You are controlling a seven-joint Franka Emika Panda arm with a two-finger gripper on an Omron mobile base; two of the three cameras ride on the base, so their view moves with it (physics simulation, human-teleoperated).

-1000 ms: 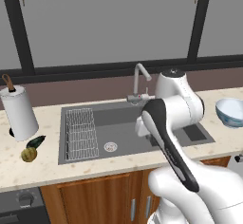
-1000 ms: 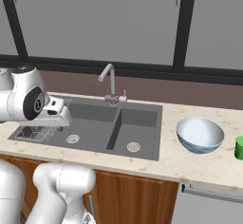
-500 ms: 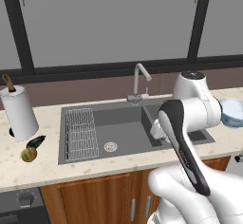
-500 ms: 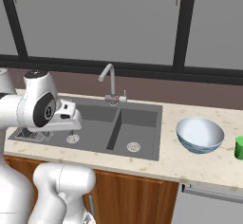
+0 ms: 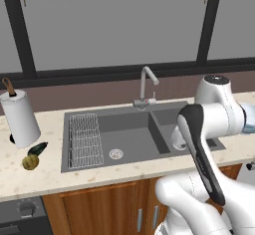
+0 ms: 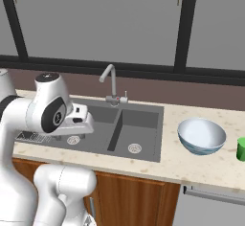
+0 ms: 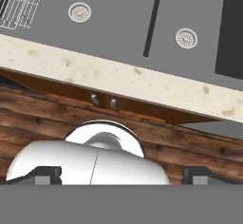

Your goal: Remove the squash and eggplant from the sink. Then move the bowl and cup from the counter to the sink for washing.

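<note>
The pincer (image 7: 121, 173) hangs wide and empty above the near edge of the beige speckled stone tabletop (image 6: 191, 165). Farther right sits the wide white-and-pale-blue bowl (image 6: 201, 136): probably rigid, smooth, breakable; best pinched at its thin rim. The small green cup (image 6: 241, 149) stands beyond.

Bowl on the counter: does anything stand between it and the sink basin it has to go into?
Nothing visible does. The bowl sits on bare counter just right of the sink, whose nearest basin holds nothing but its drain. The cup stands on the bowl's far side, away from the sink. The squash and eggplant already lie left of the sink.
</note>
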